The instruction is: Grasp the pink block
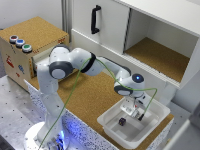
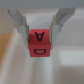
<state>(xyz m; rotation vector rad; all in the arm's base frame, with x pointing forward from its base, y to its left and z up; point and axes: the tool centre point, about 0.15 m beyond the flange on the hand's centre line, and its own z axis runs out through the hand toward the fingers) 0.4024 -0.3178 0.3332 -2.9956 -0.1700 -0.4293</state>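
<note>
The gripper (image 2: 39, 24) hangs over the white tray (image 1: 156, 116) with its two fingers (image 2: 21, 21) partly closed, and in the wrist view the pink block (image 2: 39, 43) sits squarely in the gap between them, its upper face level with the fingertips. The pads touch its sides; the jaws have closed on it and are stopped by it, so I judge the block already held. The block is a small reddish-pink cube with black letters, an A on top and a D on the near face. The dark cube (image 1: 122, 121) lies apart in the same tray.
</note>
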